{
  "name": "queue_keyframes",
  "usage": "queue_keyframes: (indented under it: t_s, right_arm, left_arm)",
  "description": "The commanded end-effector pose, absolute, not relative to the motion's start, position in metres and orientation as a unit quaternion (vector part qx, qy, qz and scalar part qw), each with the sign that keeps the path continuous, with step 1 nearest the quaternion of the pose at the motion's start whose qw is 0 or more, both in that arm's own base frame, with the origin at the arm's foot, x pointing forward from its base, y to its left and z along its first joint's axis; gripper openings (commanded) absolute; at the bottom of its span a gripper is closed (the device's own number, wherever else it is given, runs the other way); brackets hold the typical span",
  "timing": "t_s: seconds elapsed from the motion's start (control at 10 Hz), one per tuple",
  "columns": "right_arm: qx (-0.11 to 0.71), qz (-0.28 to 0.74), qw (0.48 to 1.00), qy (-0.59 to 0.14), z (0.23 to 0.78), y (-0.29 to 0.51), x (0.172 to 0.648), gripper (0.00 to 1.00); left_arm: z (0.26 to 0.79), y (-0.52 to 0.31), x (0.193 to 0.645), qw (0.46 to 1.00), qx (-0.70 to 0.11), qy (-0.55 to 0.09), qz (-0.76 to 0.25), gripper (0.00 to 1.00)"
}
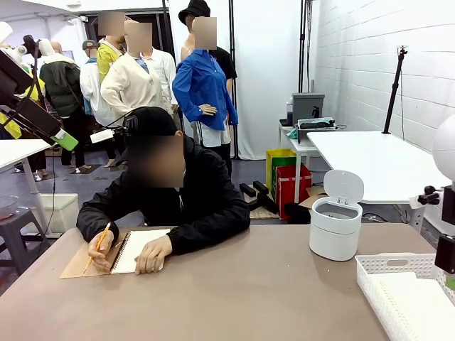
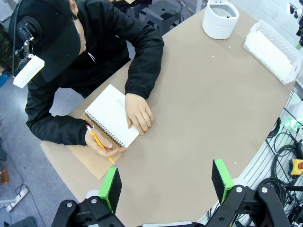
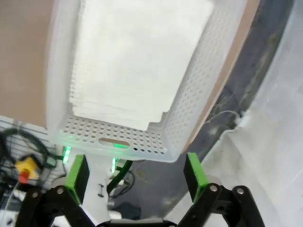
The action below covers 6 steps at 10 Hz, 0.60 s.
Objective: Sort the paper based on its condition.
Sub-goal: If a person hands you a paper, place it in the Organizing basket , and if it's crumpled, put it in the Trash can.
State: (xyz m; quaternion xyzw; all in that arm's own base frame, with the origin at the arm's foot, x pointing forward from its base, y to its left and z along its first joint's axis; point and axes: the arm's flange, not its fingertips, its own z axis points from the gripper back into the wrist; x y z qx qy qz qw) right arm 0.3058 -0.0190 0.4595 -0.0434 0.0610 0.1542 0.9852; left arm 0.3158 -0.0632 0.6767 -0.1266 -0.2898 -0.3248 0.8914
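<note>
The brown surface (image 1: 242,291) has rounded corners. At its far left, in front of the seated person, lies an open spiral notebook (image 1: 142,249), its white page up and its tan cover (image 1: 77,264) folded out flat on the side farther from the middle. One hand (image 1: 152,256) rests flat on the page. The other hand (image 1: 100,253) rests beside the spiral binding and holds a yellow pencil (image 1: 98,247). Both forearms lie along the far edge. Toward the far right stands a round white bin (image 1: 334,231) with its lid tipped up. A white perforated basket (image 1: 387,268) sits at the near right corner, well apart from the notebook, with flat white paper (image 3: 137,61) lying in it.
</note>
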Motion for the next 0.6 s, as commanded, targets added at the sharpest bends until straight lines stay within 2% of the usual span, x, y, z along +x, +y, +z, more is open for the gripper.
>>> queue_keyframes:
  t_s: [0.0, 0.2, 0.5]
  right_arm:
    - [-0.041, 0.267, 0.959, 0.081, 0.466, 0.014, 0.304, 1.0]
    - [-0.03, 0.342, 0.935, 0.082, 0.474, 0.053, 0.308, 1.0]
    - [0.029, 0.451, 0.892, 0.007, 0.496, 0.123, 0.312, 1.0]
  left_arm:
    - [0.677, -0.063, 0.316, 0.891, -0.126, -0.292, -0.324, 1.0]
    - [0.677, -0.063, 0.316, 0.891, -0.126, -0.292, -0.324, 1.0]
    - [0.677, -0.063, 0.316, 0.891, -0.126, -0.292, -0.324, 1.0]
